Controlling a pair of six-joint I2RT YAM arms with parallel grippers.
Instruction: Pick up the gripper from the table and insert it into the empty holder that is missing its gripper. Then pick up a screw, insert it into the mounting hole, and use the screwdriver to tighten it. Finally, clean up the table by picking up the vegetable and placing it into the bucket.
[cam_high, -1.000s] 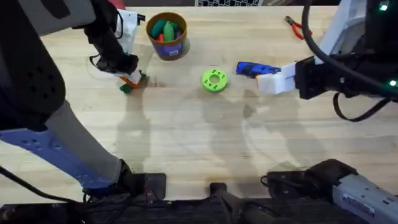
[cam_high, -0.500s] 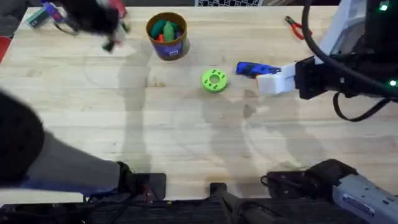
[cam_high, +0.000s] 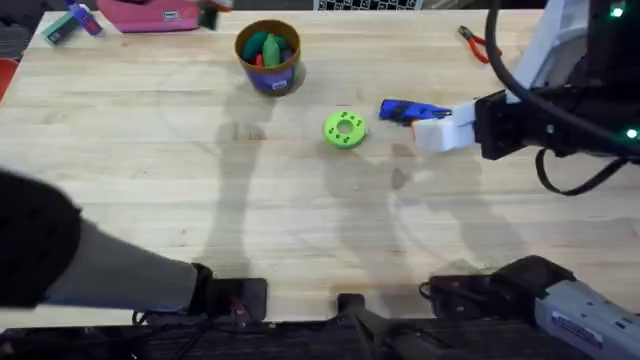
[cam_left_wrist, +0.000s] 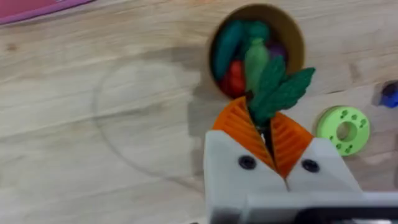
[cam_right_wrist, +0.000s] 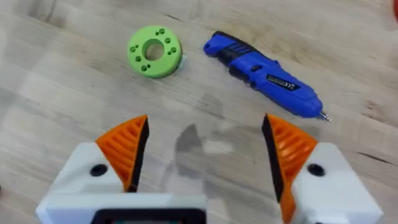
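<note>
My left gripper is shut on the vegetable, a dark green leafy bunch that sticks out past the orange pads. It hangs over the bucket, which holds several toy vegetables. In the overhead view the bucket stands at the back of the table, left of centre. The blue screwdriver lies flat on the wood in front of my right gripper, which is open and empty just above the table. The screwdriver also lies beside the right gripper overhead. The loose gripper, the holder and the screw are out of view.
A bright green disc with holes lies between the bucket and the screwdriver. Red-handled pliers rest at the back right. A pink box sits at the back left edge. The left arm looms large and dark at the lower left.
The left gripper has lifted the vegetable off the table left of the bucket and carried it up and back. The right arm has not moved.
</note>
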